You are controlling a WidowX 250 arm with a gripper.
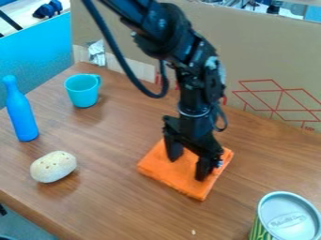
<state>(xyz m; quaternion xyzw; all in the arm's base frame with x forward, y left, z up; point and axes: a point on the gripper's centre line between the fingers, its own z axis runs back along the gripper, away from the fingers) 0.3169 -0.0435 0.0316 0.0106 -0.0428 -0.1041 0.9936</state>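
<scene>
Orange cloth (183, 180) lies ungripped beneath your wide-spread fingers (203, 169); a blue bottle (22, 116) stands upright near the bench's (119, 187) left edge.

The gripper (187, 169) hides part of the orange cloth (180, 181), while the bottom edge cuts off the can (289, 219), its lid lettering blurred.

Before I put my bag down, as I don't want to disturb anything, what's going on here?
A robot arm has its open claw low over an orange cloth on a wooden table; whether they touch is unclear. A turquoise cup, blue bottle, pale oval object and can sit apart from it.
</scene>
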